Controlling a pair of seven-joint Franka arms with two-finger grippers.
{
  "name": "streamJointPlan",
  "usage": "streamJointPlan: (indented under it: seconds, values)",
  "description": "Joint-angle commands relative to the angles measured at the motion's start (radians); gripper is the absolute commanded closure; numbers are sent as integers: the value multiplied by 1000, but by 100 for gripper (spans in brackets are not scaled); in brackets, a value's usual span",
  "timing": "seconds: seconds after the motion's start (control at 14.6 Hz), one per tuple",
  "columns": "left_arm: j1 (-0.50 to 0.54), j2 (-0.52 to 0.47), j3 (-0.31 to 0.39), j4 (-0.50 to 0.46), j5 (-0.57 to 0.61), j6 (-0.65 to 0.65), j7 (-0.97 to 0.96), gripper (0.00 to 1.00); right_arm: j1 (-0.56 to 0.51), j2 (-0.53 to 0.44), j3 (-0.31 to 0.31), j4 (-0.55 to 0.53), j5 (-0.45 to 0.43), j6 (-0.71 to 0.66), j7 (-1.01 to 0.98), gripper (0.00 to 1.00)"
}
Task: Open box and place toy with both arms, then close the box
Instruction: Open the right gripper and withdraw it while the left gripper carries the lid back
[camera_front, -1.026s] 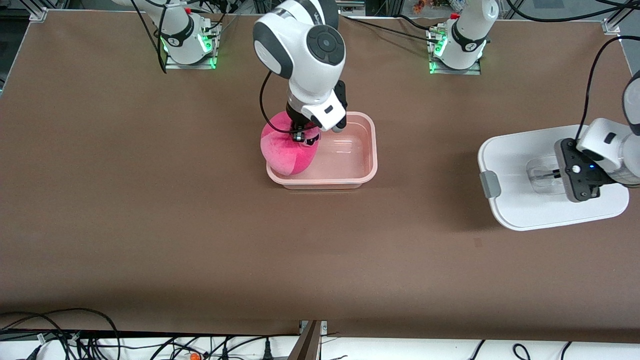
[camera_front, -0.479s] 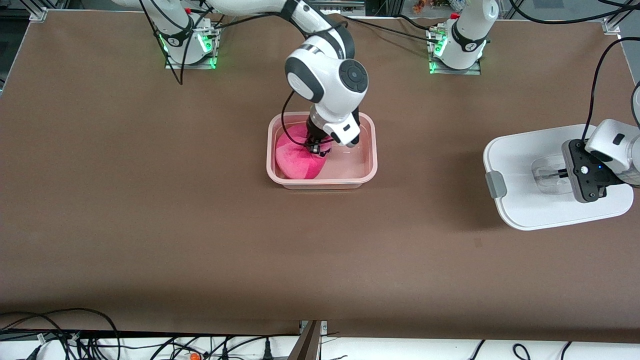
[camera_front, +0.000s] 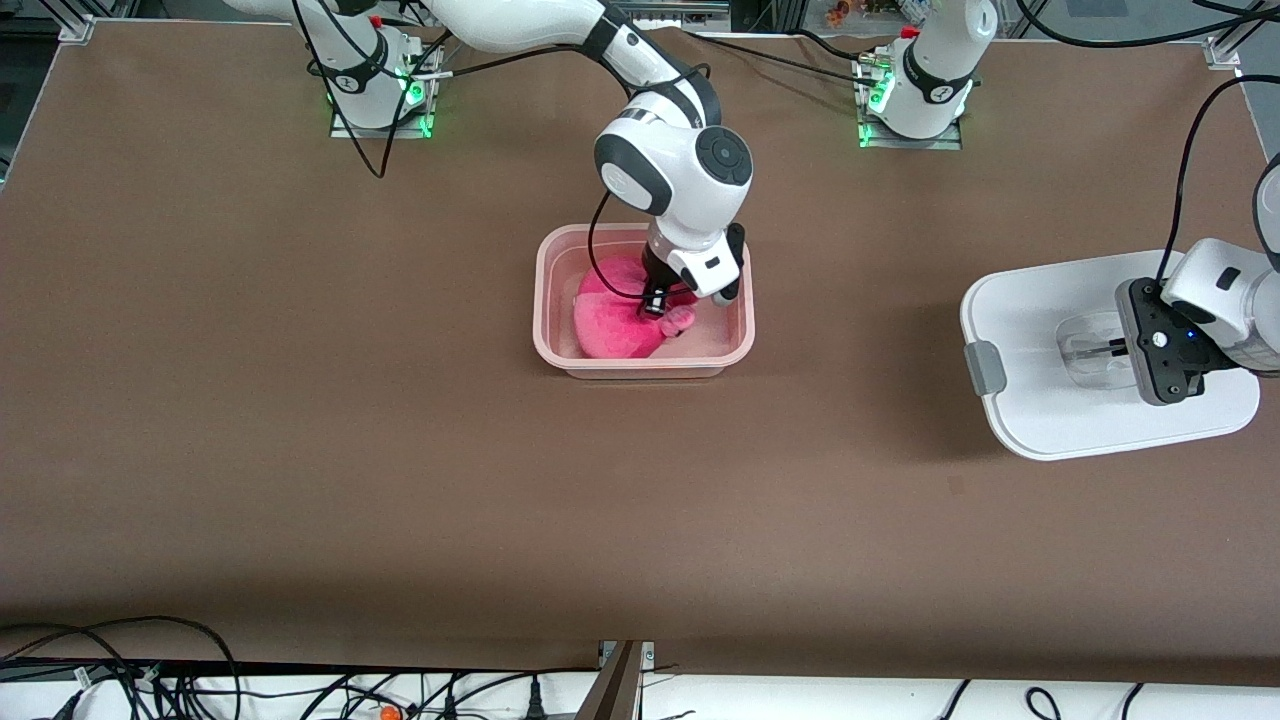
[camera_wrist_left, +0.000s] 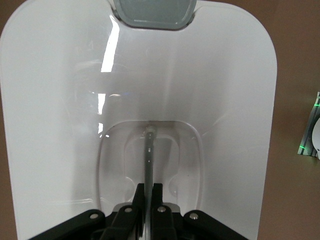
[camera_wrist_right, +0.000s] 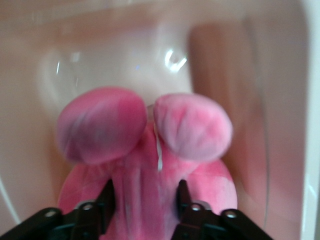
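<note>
The pinkish box (camera_front: 545, 300) stands open at the table's middle. The pink plush toy (camera_front: 610, 325) lies inside it, toward the right arm's end. My right gripper (camera_front: 655, 305) reaches down into the box and is opening to let go of the toy. In the right wrist view its fingers (camera_wrist_right: 107, 197) are spread at the plush (camera_wrist_right: 190, 125) over the box floor (camera_wrist_right: 100, 55), and my right gripper (camera_wrist_right: 145, 200) sits between the ears. The white lid (camera_front: 1030, 310) is at the left arm's end. My left gripper (camera_front: 1110, 350) is shut on its clear handle (camera_wrist_left: 149, 150). The left wrist view shows my left gripper (camera_wrist_left: 149, 192) and the lid (camera_wrist_left: 60, 100).
A grey clip (camera_front: 984, 368) sits on the lid's edge that faces the box; it also shows in the left wrist view (camera_wrist_left: 152, 10). The arm bases (camera_front: 380, 95) stand along the table's back edge. Cables (camera_front: 150, 670) lie below the front edge.
My right gripper has carried the toy from over the box's rim down into the box and toward its middle. The lid in my left gripper has only shifted slightly.
</note>
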Motion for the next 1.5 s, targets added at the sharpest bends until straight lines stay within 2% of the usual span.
streamJointPlan:
  seconds: [0.0, 0.21, 0.34, 0.48, 0.62, 0.82, 1.09, 1.44]
  values:
    - [-4, 2, -3, 19, -1, -22, 21, 100, 13, 20, -6, 35, -3, 58, 116, 0]
    - [-6, -1, -6, 18, -3, -25, 37, 100, 7, -18, -11, 49, 9, 18, 129, 0]
    - [-15, -2, -13, 18, -3, -26, 42, 100, -27, -74, -37, 50, 35, -26, 129, 0]
    - [-17, -2, -30, 18, -3, -26, 41, 100, -108, -159, -34, 50, 82, -40, 129, 0]
    - [-17, -4, -51, 18, -4, -26, 42, 100, -183, -241, -42, 47, 170, -130, 129, 0]
    - [-41, 4, -131, 16, -4, -23, 28, 100, -248, -368, -94, 20, 188, -262, 141, 0]
    - [-202, 11, -147, 19, -12, -20, -94, 100, -265, -532, -291, -116, 343, -299, 141, 0]
    - [-453, 99, -148, 54, -23, 1, -276, 100, -450, -727, -293, -301, 356, -350, 232, 0]
